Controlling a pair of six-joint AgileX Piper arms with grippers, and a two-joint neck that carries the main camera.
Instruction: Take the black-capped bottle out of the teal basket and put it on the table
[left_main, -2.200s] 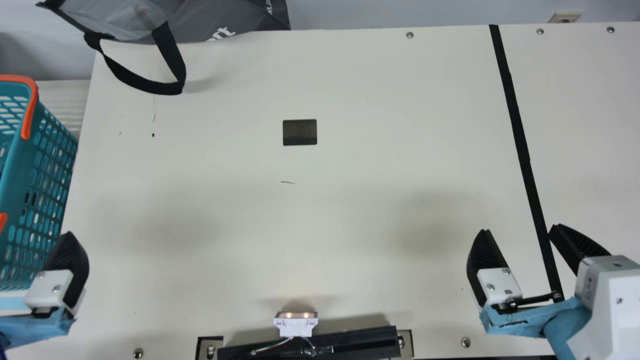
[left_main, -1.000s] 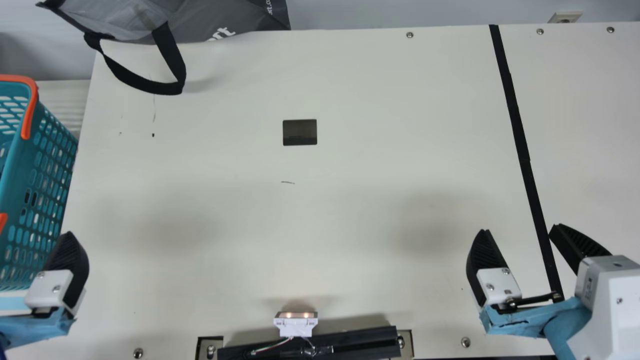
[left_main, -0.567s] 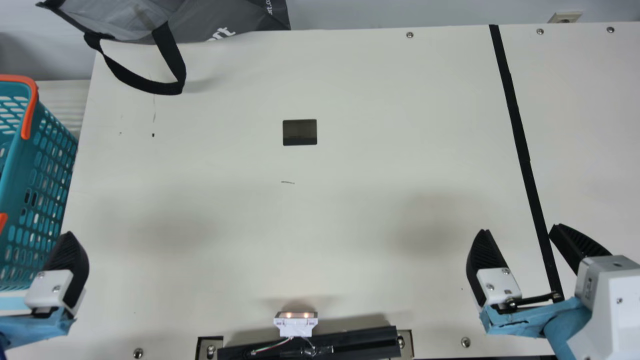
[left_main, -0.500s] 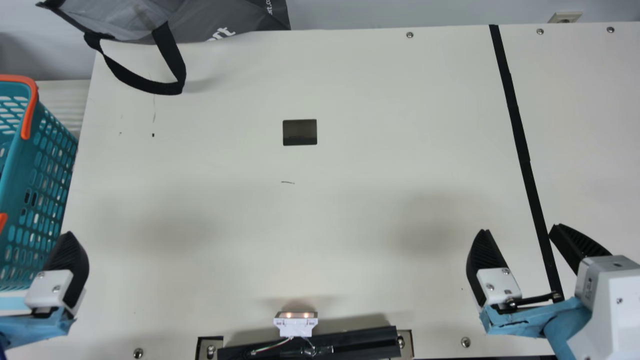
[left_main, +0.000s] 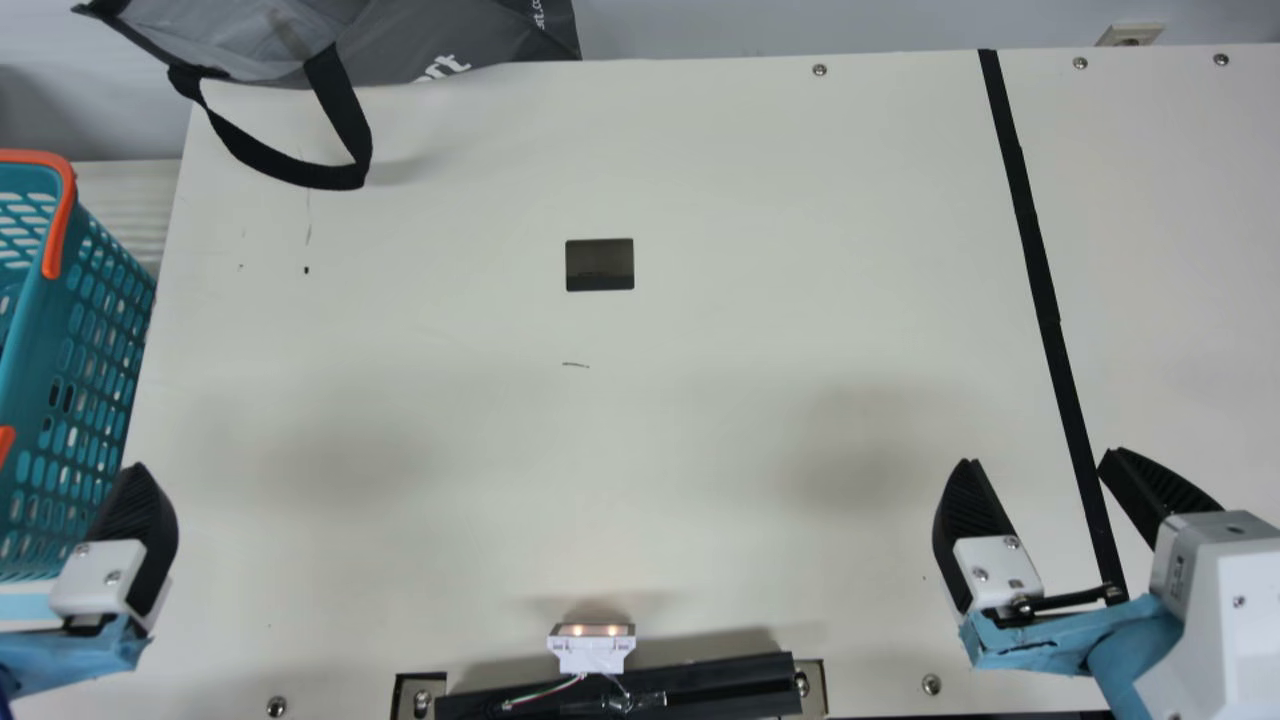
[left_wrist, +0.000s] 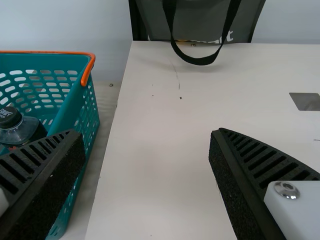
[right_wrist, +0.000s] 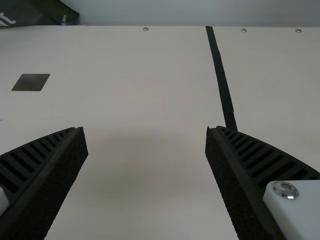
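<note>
Right now the black-capped bottle (left_wrist: 25, 131) sits inside the teal basket (left_main: 30, 350), just beside the table (left_main: 700, 400) on the left. Near the basket, the left hand (left_main: 130, 540) is spread wide and empty. Well apart from it, the right hand (left_main: 1040, 456) is likewise wide and empty. A grey bag (left_main: 460, 40) stands at the table's far edge.

Baskets, n = 1: teal basket (left_main: 50, 330). Visible bottles, n = 1: black-capped bottle (left_wrist: 22, 131). Grey bag (left_main: 480, 45): 1. Table (left_main: 700, 430): 1. Black strip (left_main: 1040, 290): 1. Dark rectangle (left_main: 600, 265): 1. Wall socket (left_main: 1130, 36): 1. Far-edge screws (left_main: 820, 70) number 3. Grippers total 2: left gripper (left_main: 130, 540), right gripper (left_main: 1040, 456).
</note>
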